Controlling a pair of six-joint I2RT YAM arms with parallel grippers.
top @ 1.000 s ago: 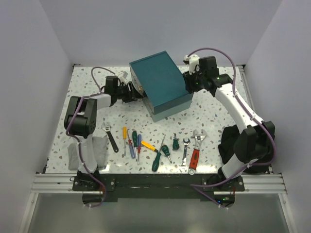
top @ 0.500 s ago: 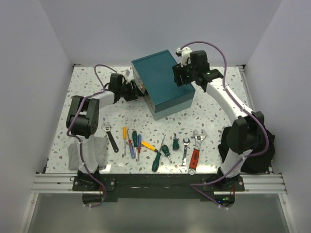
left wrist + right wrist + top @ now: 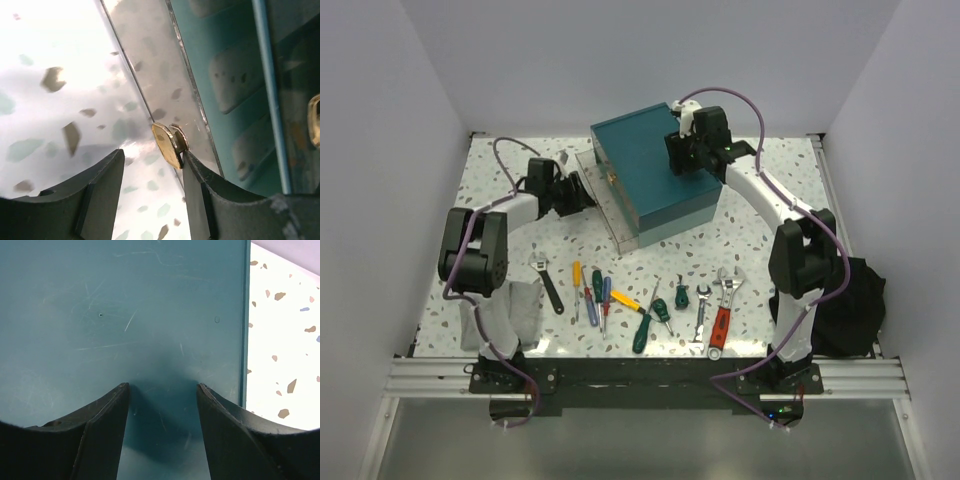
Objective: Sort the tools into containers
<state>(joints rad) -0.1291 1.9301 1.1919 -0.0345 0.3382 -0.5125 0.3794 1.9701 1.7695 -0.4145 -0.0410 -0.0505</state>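
The teal box (image 3: 650, 165) stands at the table's middle back. One clear drawer (image 3: 603, 198) is pulled out of its left side. My left gripper (image 3: 577, 190) is at the drawer's front. In the left wrist view the left gripper (image 3: 152, 167) is open, and the drawer's brass knob (image 3: 168, 145) sits between the jaws, touching the right finger (image 3: 200, 185). My right gripper (image 3: 685, 158) is open and rests on the box's top (image 3: 125, 315). The tools lie in a row near the front, among them a black-handled wrench (image 3: 549, 286), screwdrivers (image 3: 598, 295) and a red-handled wrench (image 3: 722, 320).
A grey folded cloth (image 3: 515, 310) lies at the front left by the left arm's base. A black bundle (image 3: 850, 305) sits at the right edge. White walls close in the table on three sides.
The left gripper has moved left and the clear drawer has slid out of the box with it. The right gripper has moved left onto the box's top.
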